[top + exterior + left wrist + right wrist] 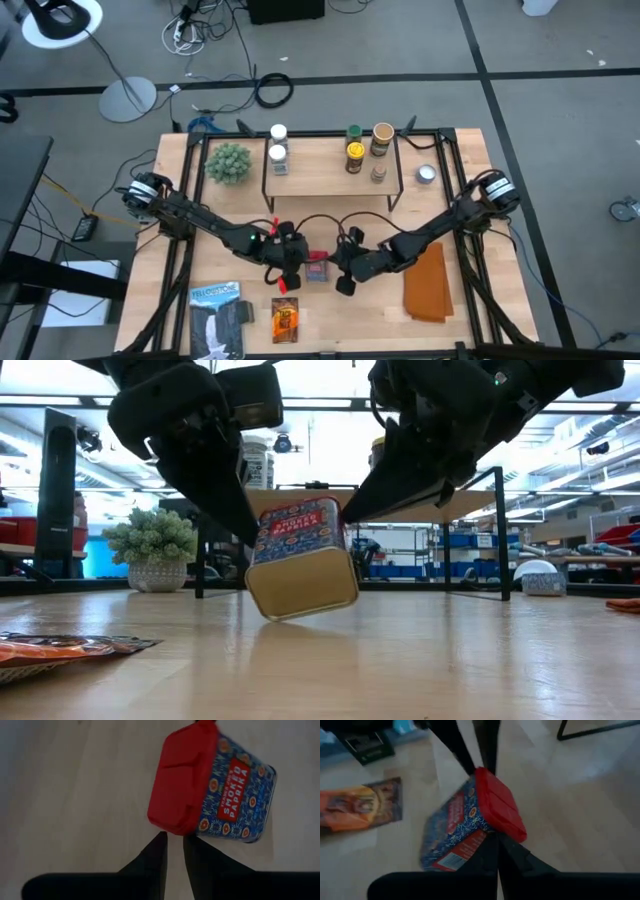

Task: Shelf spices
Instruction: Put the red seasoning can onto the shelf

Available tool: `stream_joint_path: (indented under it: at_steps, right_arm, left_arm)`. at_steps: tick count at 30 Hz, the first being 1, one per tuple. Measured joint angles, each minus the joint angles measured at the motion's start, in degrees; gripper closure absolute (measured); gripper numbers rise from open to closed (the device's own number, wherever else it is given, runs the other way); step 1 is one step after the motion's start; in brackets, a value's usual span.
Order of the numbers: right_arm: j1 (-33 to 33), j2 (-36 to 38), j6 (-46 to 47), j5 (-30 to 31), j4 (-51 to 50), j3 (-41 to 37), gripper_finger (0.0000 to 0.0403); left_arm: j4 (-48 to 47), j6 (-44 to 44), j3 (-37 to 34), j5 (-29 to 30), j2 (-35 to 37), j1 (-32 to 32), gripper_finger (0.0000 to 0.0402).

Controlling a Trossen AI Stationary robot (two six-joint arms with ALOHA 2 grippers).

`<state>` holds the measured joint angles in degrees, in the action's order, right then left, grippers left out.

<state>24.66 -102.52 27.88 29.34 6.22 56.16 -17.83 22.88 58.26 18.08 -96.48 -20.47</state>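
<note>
Red-lidded paprika tin (300, 558) is seen tilted in the air above the desk (420, 660), pinched at its lid between the nearly closed tips of the left end effector (174, 840) and the right end effector (496, 839). Neither end effector is wrapped around the tin; contact is by fingertips only. Slip or toppling is judged likely if either arm shifts, since the hold is shallow. An orange-brown packet (285, 319) lies nearer. Farther back, the shelf (330, 160) carries jars (354, 155).

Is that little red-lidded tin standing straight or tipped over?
Tipped. In the low view the paprika tin hangs tilted above the desk, red lid uppermost, between both pincers.
</note>
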Motion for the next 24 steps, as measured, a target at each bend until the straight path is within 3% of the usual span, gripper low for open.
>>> stream_joint_path:
  at_steps: [11,24]
  right_arm:
    - [0.9,0.6,-1.0,-0.1,1.0,0.0,0.0403]
    - [1.1,0.6,-0.5,-1.2,1.7,0.0,0.0403]
  left_arm:
    - [-0.1,0.1,0.1,6.8,2.6,-0.4,0.0333]
    - [-2.8,3.6,0.2,3.0,3.2,-3.1,0.0333]
